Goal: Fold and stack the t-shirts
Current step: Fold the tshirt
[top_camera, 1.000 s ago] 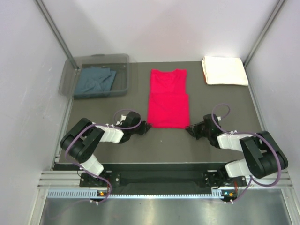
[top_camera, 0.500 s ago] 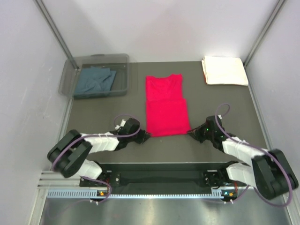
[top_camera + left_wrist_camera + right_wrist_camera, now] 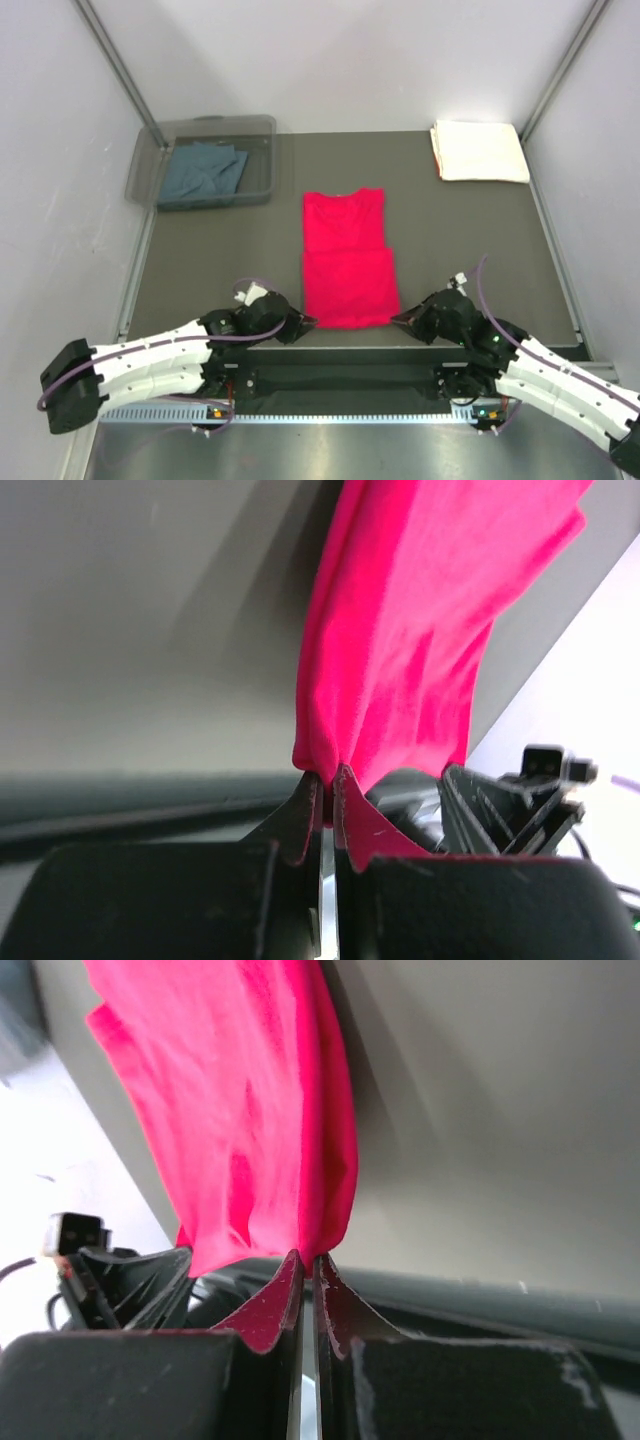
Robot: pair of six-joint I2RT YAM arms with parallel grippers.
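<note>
The bright red t-shirt lies lengthwise on the dark table, folded narrow, its near edge at the table's front. My left gripper is shut on its near left corner; the left wrist view shows red cloth pinched between the jaws at the left gripper. My right gripper is shut on the near right corner; the right wrist view shows red cloth held at the right gripper. The cream-white folded t-shirt lies at the far right. The slate blue-grey t-shirt lies inside the bin.
A clear plastic bin stands at the far left of the table. White walls and metal posts enclose the table on three sides. Both arms stretch low along the front edge.
Both grippers have pulled the red t-shirt toward the table's front edge, holding its near corners. The arms have drawn back and risen.
</note>
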